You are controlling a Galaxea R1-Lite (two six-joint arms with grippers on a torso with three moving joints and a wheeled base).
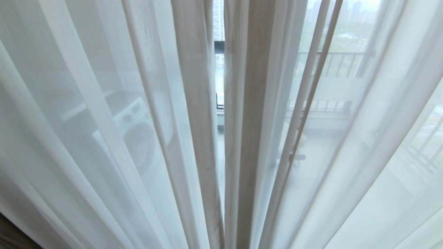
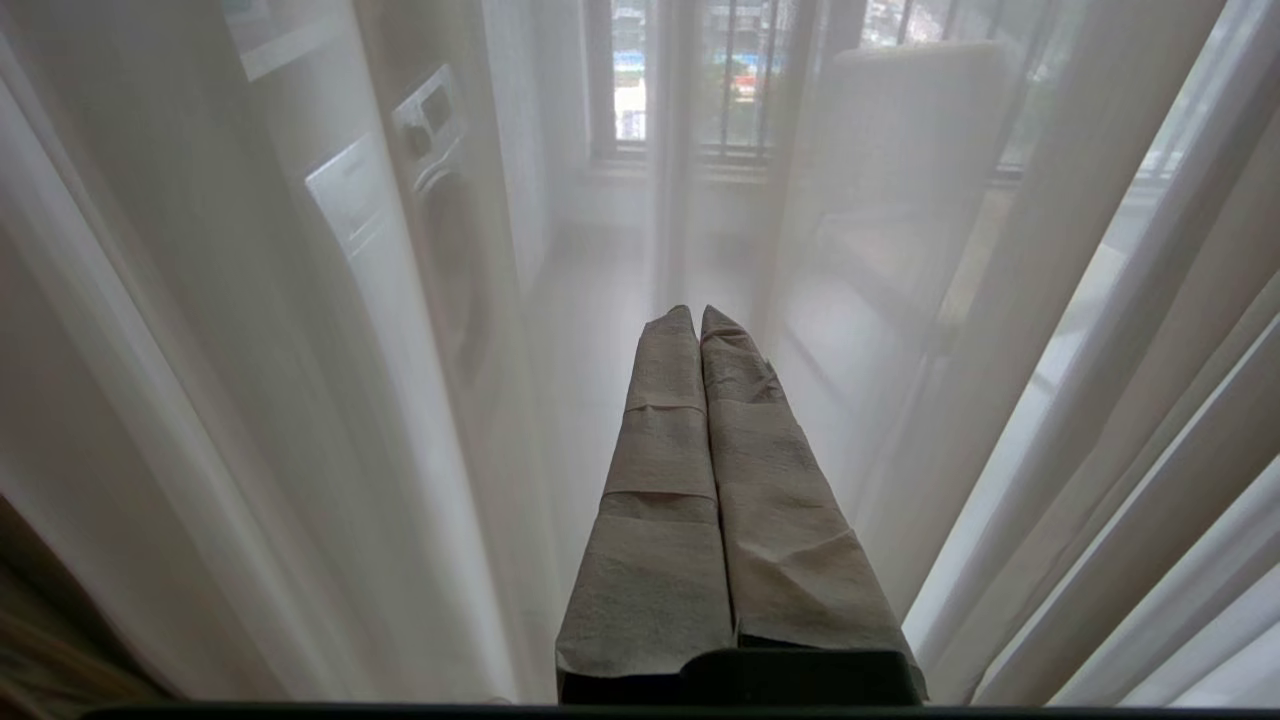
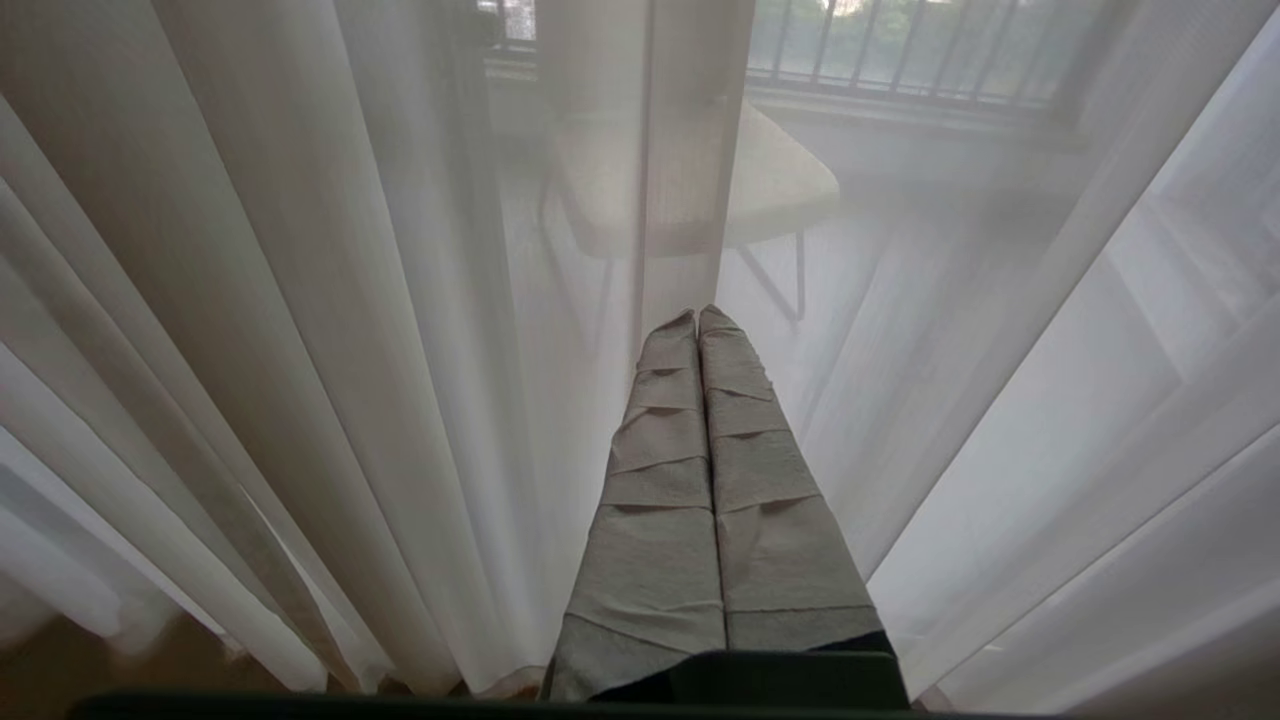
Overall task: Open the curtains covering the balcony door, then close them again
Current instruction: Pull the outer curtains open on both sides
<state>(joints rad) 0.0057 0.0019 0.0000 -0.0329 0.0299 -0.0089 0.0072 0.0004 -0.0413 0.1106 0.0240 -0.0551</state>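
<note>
Head view: sheer curtains (image 1: 104, 121) hang drawn, a narrow gap at centre. Left gripper (image 2: 697, 320) and right gripper (image 3: 697, 322) point at the fabric, both closed and empty.

— What hangs before the left gripper (image 2: 697, 318)?
— The curtains (image 2: 300, 400), with a washing machine (image 2: 440, 170) behind.
— And the right gripper (image 3: 697, 320)?
— Curtains too, a chair (image 3: 780, 180) beyond.

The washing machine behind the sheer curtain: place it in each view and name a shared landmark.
Head view: washing machine left of centre, dim behind the sheer curtain.
Left wrist view: upper left of centre, beyond the shut left claw.
Right wrist view: not visible.
Shared landmark: the balcony railing, also in and.
</note>
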